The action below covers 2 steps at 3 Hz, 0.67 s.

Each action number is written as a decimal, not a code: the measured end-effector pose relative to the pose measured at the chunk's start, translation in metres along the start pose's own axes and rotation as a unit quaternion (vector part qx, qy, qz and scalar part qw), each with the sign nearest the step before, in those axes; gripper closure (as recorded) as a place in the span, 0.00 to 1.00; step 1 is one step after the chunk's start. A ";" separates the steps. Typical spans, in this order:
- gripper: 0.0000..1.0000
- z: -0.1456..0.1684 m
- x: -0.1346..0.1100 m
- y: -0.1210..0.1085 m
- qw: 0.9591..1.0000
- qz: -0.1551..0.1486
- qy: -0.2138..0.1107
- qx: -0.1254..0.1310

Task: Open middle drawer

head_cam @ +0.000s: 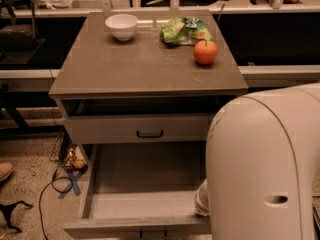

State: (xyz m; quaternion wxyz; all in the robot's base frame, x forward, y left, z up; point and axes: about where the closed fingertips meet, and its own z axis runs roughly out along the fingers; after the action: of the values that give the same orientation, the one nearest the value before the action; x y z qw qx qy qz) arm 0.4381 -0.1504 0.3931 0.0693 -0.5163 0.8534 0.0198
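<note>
The middle drawer [142, 186] stands pulled far out of the cabinet, a wide shallow grey box with nothing in it. Its flat front panel [130, 227] is at the bottom edge of the view, with only a bit of its dark handle showing. Above it the top drawer front [115, 129] with its dark bar handle [150, 133] looks shut. The lowest drawer is hidden below. My large white arm housing [265, 169] fills the lower right and covers the drawer's right side. Only a bit of the gripper is in view beside the arm, at the drawer's right side.
On the brown cabinet top [125, 64] stand a white bowl [121, 26], a green snack bag [184, 31] and an orange [205, 51]. Cables [57, 184] and a small bag lie on the floor at the left. A dark bench runs behind.
</note>
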 end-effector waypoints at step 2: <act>1.00 -0.006 0.026 0.004 0.998 0.056 -0.003 -0.001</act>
State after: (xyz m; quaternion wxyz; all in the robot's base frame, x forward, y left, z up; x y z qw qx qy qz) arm 0.4227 -0.1718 0.3949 0.0702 -0.4674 0.8809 0.0256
